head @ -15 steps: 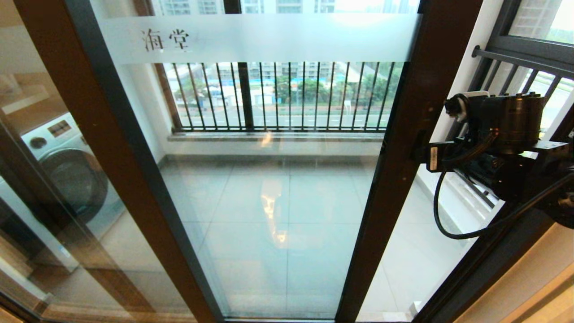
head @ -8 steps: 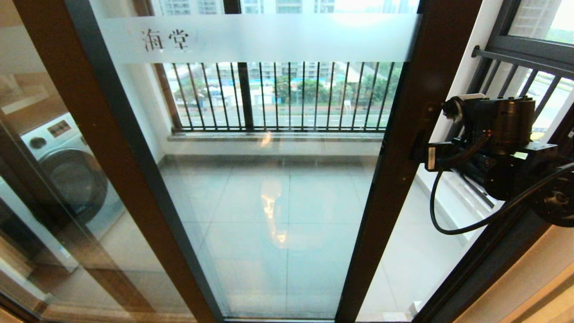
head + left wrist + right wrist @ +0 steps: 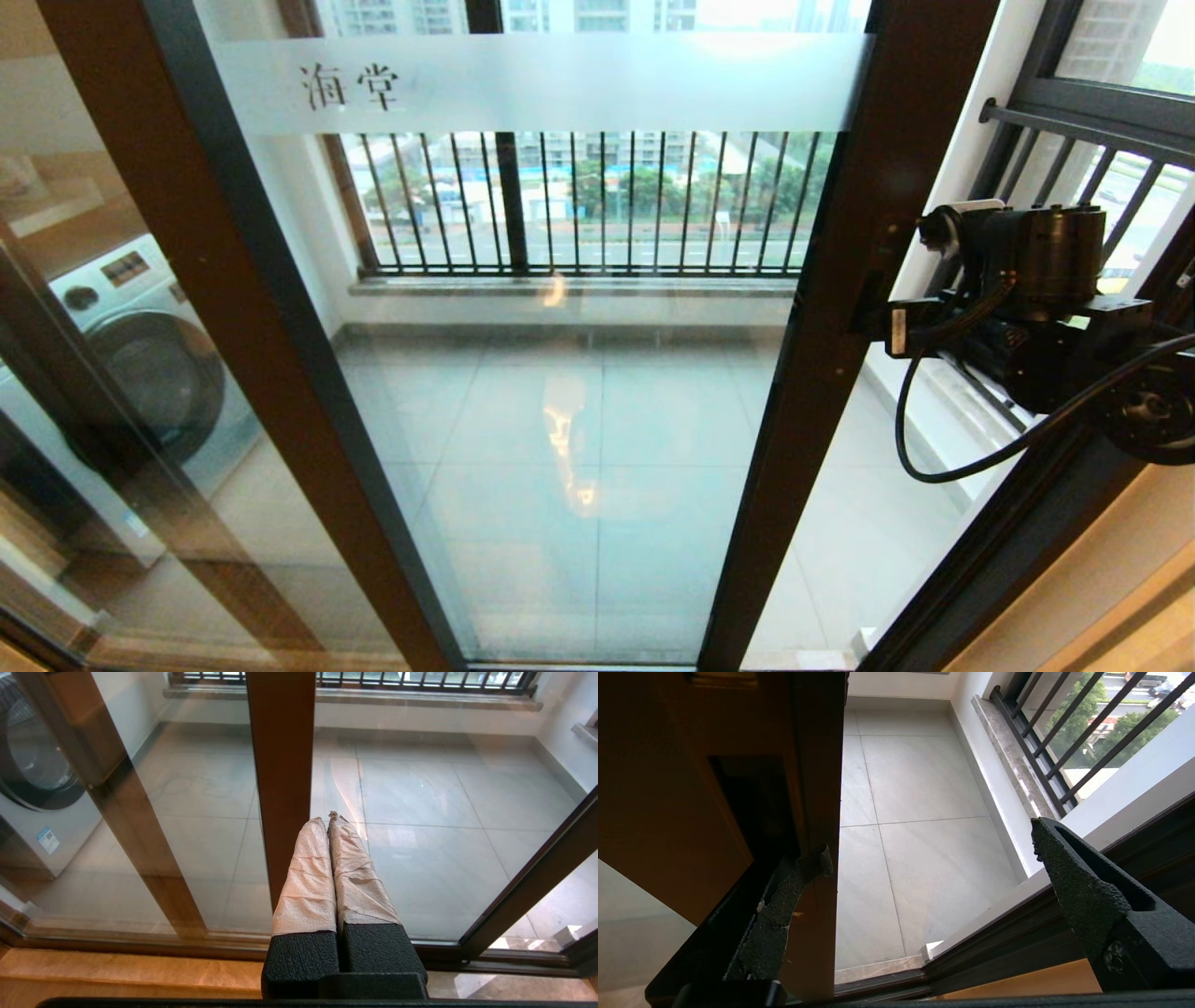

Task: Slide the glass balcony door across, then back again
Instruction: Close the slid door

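The glass balcony door (image 3: 579, 420) fills the head view, with a frosted band (image 3: 560, 84) carrying Chinese characters across its top. Its brown right stile (image 3: 840, 233) holds a small black handle slot (image 3: 870, 299). My right gripper (image 3: 882, 322) is at that slot. The right wrist view shows this gripper (image 3: 930, 842) open, one finger (image 3: 784, 900) lying in the dark slot (image 3: 752, 798) and the other out in the gap. My left gripper (image 3: 327, 819) is shut on nothing, low before a brown stile (image 3: 280, 765); the head view does not show it.
A gap stands open between the door's right stile and the dark jamb (image 3: 1008, 541), with balcony tiles (image 3: 924, 788) showing through. Black-barred windows (image 3: 597, 196) line the far side and the right (image 3: 1074, 140). A washing machine (image 3: 140, 355) sits behind the left glass panel (image 3: 56, 280).
My right wrist has shifted a little to the left, closer against the stile. The door itself has barely moved. The left arm stayed out of the head view throughout.
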